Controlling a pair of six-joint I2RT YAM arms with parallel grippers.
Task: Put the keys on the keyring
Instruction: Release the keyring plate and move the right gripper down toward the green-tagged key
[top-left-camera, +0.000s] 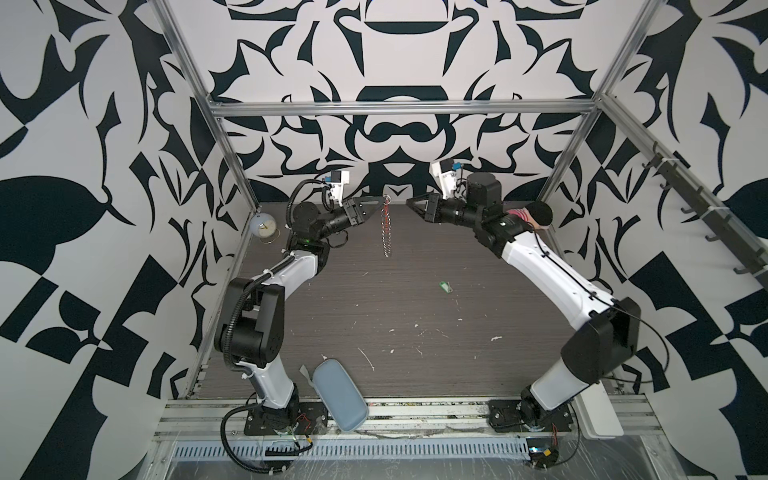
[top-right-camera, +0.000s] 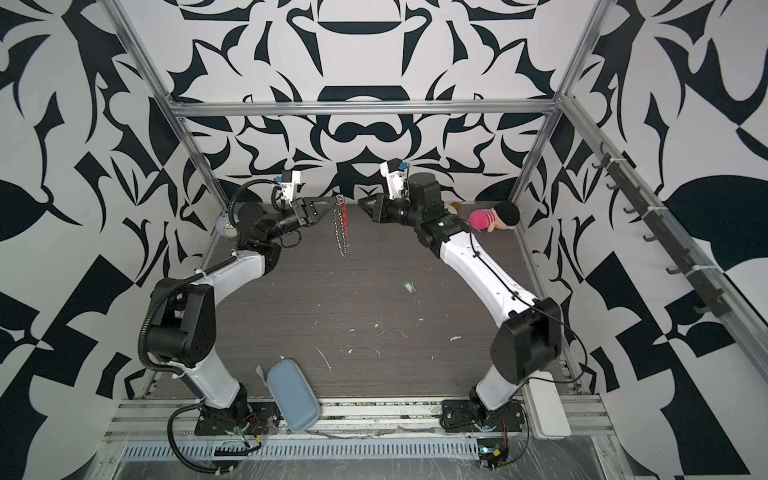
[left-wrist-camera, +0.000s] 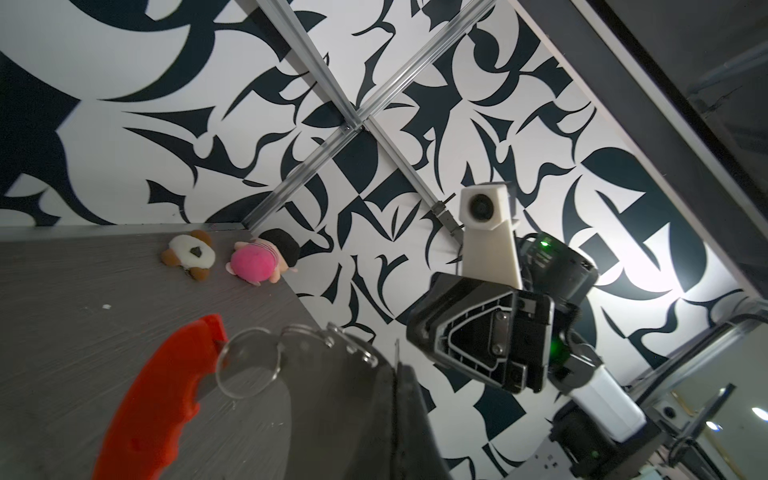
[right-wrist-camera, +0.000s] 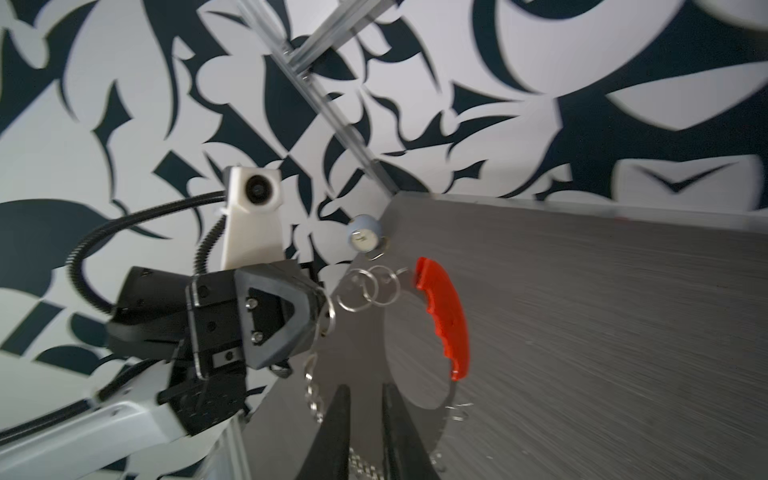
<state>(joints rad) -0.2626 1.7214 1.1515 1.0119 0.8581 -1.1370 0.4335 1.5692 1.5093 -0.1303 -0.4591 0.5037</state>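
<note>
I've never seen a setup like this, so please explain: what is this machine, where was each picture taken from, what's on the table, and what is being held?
It's a robot with a left arm and a right arm, each ending in a two-fingered gripper. Two pictures look down from overhead, side by side; the others come from cameras on the wrists. The left gripper is shut on a keyring, which hangs above the table. The right gripper, slightly open, holds nothing. On the table are a green key, a clock, two toys and, at its near edge, a case.
</note>
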